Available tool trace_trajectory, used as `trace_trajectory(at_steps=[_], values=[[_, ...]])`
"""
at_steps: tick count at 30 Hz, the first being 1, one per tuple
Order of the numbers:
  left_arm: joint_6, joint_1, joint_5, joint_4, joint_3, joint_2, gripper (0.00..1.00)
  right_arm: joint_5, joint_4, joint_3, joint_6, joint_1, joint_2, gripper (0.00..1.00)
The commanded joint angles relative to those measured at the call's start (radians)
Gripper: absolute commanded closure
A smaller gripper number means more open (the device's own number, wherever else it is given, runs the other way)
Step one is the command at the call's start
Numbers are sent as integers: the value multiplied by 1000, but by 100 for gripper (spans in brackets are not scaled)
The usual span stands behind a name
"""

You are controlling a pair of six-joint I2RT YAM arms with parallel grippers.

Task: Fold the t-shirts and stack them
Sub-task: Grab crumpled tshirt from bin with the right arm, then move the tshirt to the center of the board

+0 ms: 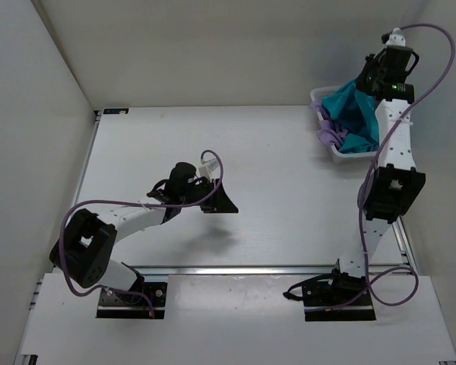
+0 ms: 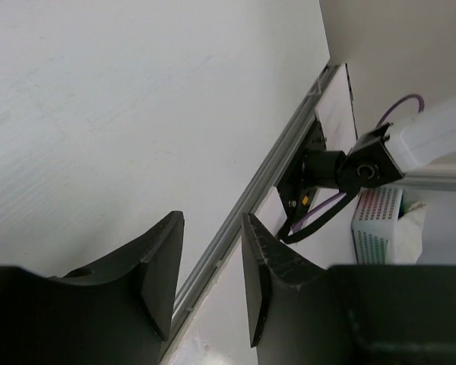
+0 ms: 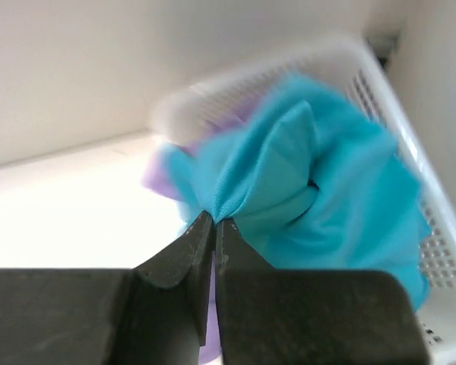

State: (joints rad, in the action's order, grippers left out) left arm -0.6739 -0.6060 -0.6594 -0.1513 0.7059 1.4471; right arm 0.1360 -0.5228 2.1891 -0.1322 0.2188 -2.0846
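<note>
Puckering at the right tool (image 3: 215, 223), the teal t-shirt (image 3: 327, 182) looks crumpled.

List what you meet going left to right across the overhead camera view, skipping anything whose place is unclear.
Left hand → lavender t-shirt → teal t-shirt. The white mesh basket and the right hand overlap the shirts, so both are skipped.

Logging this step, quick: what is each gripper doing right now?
Left gripper: open, holding nothing.
Right gripper: closed, pinching the teal shirt.
</note>
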Motion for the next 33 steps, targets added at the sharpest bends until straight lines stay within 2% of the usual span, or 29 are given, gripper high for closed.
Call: trace_trajectory(at_steps=[1,2,8,11,14,15,17,19,22,24,27,29,31,33], values=[[-24,64,24,7,1,-88,53,-7,26,60,46,-112,257,100],[-35,83,18,13,0,-102,54,-21,14,58,54,-137,296,100],[-139,224,-2,-34,12,-177,54,-199,-9,-21,117,-474,471,100],[-180,326,-32,-45,24,-205,54,-257,7,-178,73,-619,552,100],[-182,431,-34,4,30,-244,56,-241,162,-615,-30,-737,720,100],[-174,466,-13,31,33,-248,56,-231,234,-697,-55,-751,738,100],[-153,495,18,74,33,-249,55,-118,309,-964,-130,-788,782,100],[-154,512,46,56,3,-245,54,-17,346,-1078,-173,-788,781,100],[-196,491,47,-10,-66,-211,54,-56,352,-1123,-176,-808,808,100],[-233,470,43,-69,-94,-198,55,-21,383,-1123,-184,-797,828,100],[-217,442,79,-54,-108,-186,53,27,354,-1079,-191,-770,811,100],[-231,434,87,-71,-124,-192,55,50,308,-984,-181,-789,766,100],[-253,442,98,-94,-126,-205,55,24,210,-864,-149,-887,721,100],[-260,466,98,-79,-91,-206,54,-48,106,-629,-69,-997,660,100]])
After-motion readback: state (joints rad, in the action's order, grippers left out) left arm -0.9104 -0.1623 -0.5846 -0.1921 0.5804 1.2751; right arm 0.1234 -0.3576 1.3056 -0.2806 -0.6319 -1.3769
